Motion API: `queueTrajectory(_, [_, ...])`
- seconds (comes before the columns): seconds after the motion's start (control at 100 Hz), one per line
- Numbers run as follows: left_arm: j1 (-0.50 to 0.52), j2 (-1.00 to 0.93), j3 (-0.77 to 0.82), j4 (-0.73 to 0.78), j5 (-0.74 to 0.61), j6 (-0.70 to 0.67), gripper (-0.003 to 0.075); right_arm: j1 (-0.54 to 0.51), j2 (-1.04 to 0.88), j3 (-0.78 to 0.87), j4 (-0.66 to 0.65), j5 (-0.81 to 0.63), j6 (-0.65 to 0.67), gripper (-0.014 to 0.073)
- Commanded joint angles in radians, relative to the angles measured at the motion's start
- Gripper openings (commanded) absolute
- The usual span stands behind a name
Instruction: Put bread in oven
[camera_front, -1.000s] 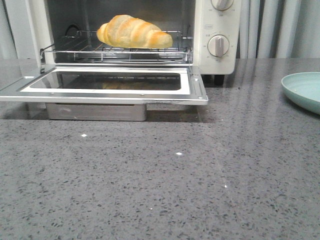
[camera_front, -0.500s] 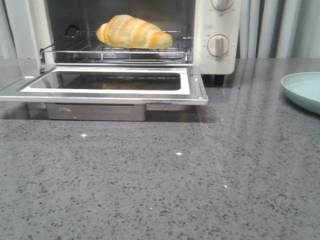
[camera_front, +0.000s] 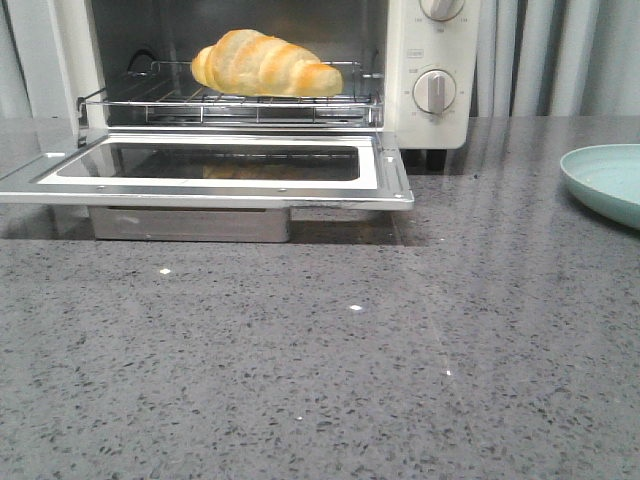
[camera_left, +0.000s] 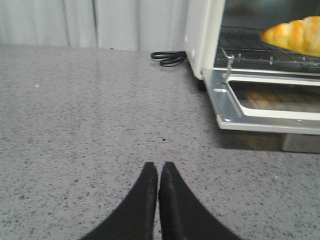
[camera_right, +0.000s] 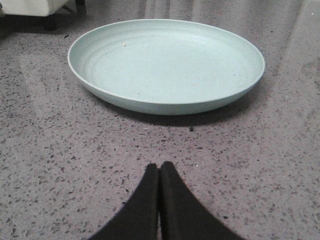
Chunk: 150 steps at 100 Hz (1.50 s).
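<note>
The golden-brown bread (camera_front: 265, 64) lies on the wire rack inside the cream-white oven (camera_front: 432, 70), whose glass door (camera_front: 205, 165) hangs open and flat toward me. In the left wrist view the bread (camera_left: 295, 35) shows on the rack, far from my left gripper (camera_left: 158, 166), which is shut on nothing over bare countertop beside the oven (camera_left: 200, 35). My right gripper (camera_right: 159, 166) is shut and empty, low over the counter just short of the plate. Neither gripper appears in the front view.
A pale green empty plate (camera_front: 610, 180) sits at the right edge of the grey speckled counter, and it fills the right wrist view (camera_right: 165, 65). A black power cord (camera_left: 168, 58) lies coiled left of the oven. A metal crumb tray (camera_front: 190, 222) sits under the open door.
Only a slight shift of the front view to the left; the bread, oven door and plate stay where they were.
</note>
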Motion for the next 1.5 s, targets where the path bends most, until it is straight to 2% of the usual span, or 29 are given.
queueTrajectory(0.0, [-0.011,-0.027,0.022,0.006,-0.065,-0.007,-0.0022,-0.002,-0.022,0.024,-0.006,-0.015,-0.006,-0.0067])
queueTrajectory(0.24, [-0.011,-0.027,0.022,0.004,0.07,-0.01,-0.0021,-0.002,-0.022,0.024,-0.006,-0.015,-0.006,-0.0067])
queueTrajectory(1.491, [-0.011,-0.027,0.022,0.002,0.065,-0.01,-0.0022,-0.002,-0.022,0.024,-0.006,-0.015,-0.006,-0.0067])
